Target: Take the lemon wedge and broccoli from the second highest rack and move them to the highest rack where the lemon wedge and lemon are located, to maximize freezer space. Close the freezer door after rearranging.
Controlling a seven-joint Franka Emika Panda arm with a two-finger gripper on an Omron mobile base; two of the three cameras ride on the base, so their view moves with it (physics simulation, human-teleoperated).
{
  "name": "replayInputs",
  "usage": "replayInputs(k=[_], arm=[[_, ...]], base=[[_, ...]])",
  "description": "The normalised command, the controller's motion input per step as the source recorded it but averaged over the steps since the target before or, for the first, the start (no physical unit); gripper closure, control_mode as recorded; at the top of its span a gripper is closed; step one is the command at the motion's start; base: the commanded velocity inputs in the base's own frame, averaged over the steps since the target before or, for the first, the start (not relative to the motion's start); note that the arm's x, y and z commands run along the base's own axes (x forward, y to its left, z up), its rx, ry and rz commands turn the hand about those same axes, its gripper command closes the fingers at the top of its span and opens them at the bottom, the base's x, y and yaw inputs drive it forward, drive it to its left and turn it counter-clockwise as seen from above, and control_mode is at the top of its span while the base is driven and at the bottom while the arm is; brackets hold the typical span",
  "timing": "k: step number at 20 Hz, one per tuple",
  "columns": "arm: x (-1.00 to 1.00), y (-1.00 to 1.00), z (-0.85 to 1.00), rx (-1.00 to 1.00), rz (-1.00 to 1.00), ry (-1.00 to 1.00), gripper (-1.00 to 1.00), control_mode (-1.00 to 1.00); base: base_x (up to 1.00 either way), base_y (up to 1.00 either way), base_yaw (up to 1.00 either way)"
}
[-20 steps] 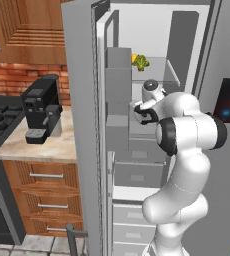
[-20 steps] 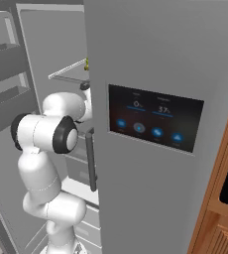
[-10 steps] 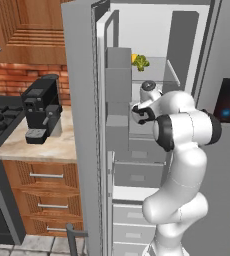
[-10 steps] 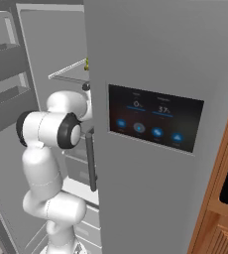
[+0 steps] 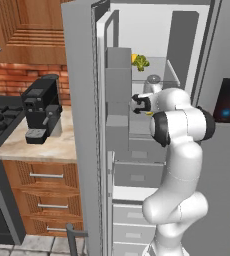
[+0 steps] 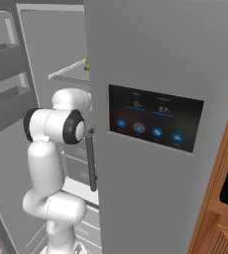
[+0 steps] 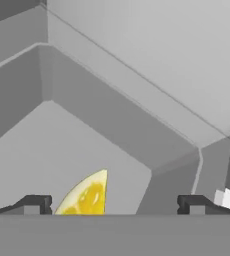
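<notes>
In the hand view a yellow lemon wedge (image 7: 87, 194) lies on the grey rack floor, between my open gripper's (image 7: 114, 205) fingertips (image 7: 34, 204) and nearer the left one, untouched. From the left base view the gripper (image 5: 139, 103) is reaching into the freezer at the second highest rack, with a sliver of yellow (image 5: 149, 113) just beneath the hand. On the highest rack (image 5: 159, 80) a green broccoli (image 5: 143, 63) sits beside a yellow lemon piece (image 5: 134, 58). In the right base view the hand is hidden behind the fridge door.
The freezer door (image 5: 82, 125) stands open at the left, its bins (image 5: 118, 75) close to my arm. Closed drawers (image 5: 137, 175) fill the freezer below. A black coffee machine (image 5: 42, 115) stands on the counter. The right door carries a touch panel (image 6: 155, 124).
The hand has pushed a little further into the second highest rack, toward the lemon wedge. The jaws have stayed open.
</notes>
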Motion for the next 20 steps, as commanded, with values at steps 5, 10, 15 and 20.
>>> replayInputs(k=[5, 10, 15, 20], arm=[[-0.38, 0.01, -0.47, 0.0, 0.09, -0.05, -1.0, -1.0], [-0.03, 0.13, -0.47, 0.0, 0.0, 0.0, -1.0, -1.0], [-0.01, 0.2, -0.5, 0.0, -0.1, 0.02, -1.0, -1.0], [-0.05, 0.11, -0.26, 0.0, -0.34, 0.04, -1.0, -1.0]], base=[[0.0, 0.0, 0.0], [0.0, 0.0, 0.0], [0.0, 0.0, 0.0], [0.0, 0.0, 0.0]])
